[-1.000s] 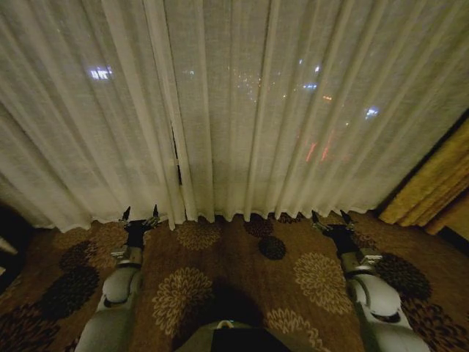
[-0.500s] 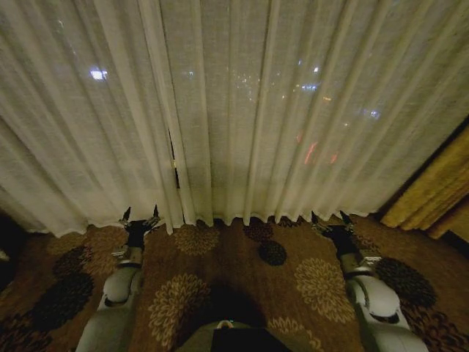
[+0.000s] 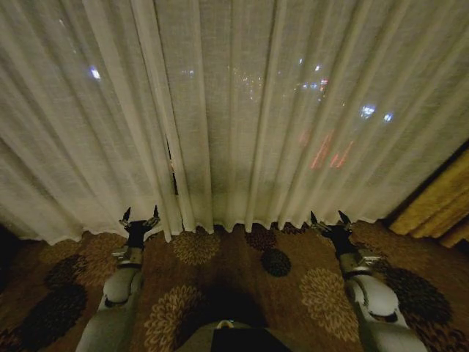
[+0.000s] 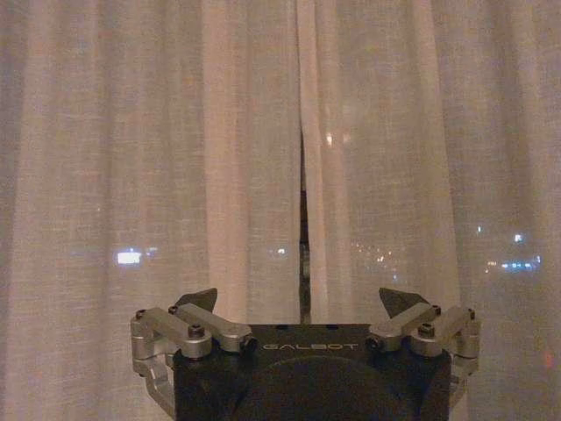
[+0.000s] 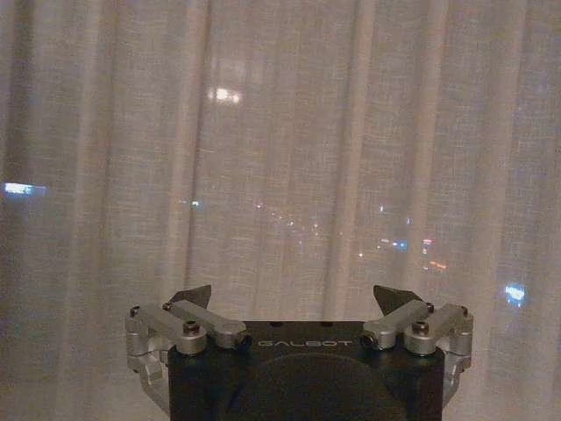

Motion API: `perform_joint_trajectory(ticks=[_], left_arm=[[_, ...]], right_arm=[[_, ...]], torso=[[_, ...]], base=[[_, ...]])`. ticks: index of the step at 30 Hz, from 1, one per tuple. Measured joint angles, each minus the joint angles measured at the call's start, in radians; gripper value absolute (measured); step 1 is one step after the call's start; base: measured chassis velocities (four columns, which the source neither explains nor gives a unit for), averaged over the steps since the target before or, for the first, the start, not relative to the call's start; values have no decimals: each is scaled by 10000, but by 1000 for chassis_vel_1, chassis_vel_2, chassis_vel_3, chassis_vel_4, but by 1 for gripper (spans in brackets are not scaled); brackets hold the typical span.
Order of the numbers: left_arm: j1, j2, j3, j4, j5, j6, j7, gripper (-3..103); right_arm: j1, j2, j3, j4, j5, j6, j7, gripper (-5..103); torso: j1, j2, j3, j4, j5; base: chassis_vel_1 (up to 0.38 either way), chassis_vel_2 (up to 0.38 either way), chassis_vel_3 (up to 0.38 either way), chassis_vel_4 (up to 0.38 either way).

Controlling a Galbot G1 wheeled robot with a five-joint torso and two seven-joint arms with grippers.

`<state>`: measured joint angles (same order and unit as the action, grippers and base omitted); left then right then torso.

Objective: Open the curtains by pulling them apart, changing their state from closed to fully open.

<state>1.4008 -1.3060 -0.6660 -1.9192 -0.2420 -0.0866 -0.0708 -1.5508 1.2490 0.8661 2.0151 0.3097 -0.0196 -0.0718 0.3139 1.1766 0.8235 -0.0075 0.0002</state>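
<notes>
Both grippers, left (image 3: 140, 217) and right (image 3: 325, 218), sit before the curtains (image 3: 242, 110).

Dim room — city lights glowing through curtains (image 3: 293, 110)

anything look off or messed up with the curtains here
Nothing looks damaged or askew. The curtains hang closed in even pleats to the carpet, with just a thin dark slit where the two panels meet. The left tool and right tool are open, short of the cloth.
</notes>
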Motion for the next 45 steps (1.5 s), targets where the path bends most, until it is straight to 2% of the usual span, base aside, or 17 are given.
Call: perform_joint_trajectory(ticks=[11, 15, 27, 32, 33, 35, 36, 38, 39, 40, 41, 43, 45], left_arm=[[7, 11, -35, -140, 41, 244, 1, 100], [11, -40, -6, -140, 127, 249, 665, 100], [20, -67, 5, -128, 155, 232, 724, 100], [22, -75, 16, -52, 157, 203, 724, 100], [15, -90, 35, -32, 161, 196, -497, 100], [8, -90, 31, -26, 161, 191, -2441, 100], [8, -90, 31, -26, 161, 191, -2441, 100], [-15, -87, 33, -10, 161, 187, -4838, 100], [-24, -84, 36, -6, 160, 187, -5329, 100], [-28, -83, 38, -4, 160, 187, -5577, 100], [-28, -83, 38, -4, 160, 187, -5577, 100], [-46, -80, 46, 2, 160, 186, -6352, 100], [-45, -83, 51, 6, 159, 186, -6662, 100]], right_arm=[[-3, 12, -13, -14, 24, 13, -6, 100], [-22, 21, -6, -39, 41, 44, -10, 100], [-32, 9, 39, -96, 39, 255, -12, 100], [-32, 13, 49, -210, -273, 418, -22, 100], [-39, 10, 58, -232, -391, 461, -24, 100], [-39, 15, 64, -244, -506, 486, -23, 100], [-39, 15, 64, -244, -506, 486, -23, 100], [-33, 42, 46, -249, -610, 506, -18, 100], [-29, 60, 26, -249, -640, 508, -16, 100], [-26, 69, 17, -249, -655, 508, -15, 100], [-26, 69, 17, -249, -655, 508, -15, 100], [-15, 109, -31, -249, -707, 509, -12, 100], [-13, 122, -44, -255, -711, 509, -6, 100]], torso=[[0, 0, 0, 0, -3], [-1, 1, -1, 0, -2], [0, 0, -1, 0, -1], [5, -2, 1, 1, -2], [4, -2, 1, -4, -9], [3, -1, 0, 1, 3], [3, -1, 0, 1, 3], [-3, 1, -2, 2, -1], [-4, 3, -2, 1, -2], [-4, 3, -2, 2, -2], [-4, 3, -2, 2, -2], [-4, 3, -2, 0, 0], [-3, 2, -2, -1, -1]], base=[[-132, 127, 124, -121], [-96, 123, 120, -141], [-130, 128, 128, -130], [-77, 113, 75, -107], [-36, 66, 49, -69], [-18, 16, -7, -34], [0, 0, 0, 0], [0, 0, 0, 0], [0, 0, 0, 0], [0, 0, 0, 0], [0, 0, 0, 0], [67, 103, -57, -96], [80, 132, -70, -140]])
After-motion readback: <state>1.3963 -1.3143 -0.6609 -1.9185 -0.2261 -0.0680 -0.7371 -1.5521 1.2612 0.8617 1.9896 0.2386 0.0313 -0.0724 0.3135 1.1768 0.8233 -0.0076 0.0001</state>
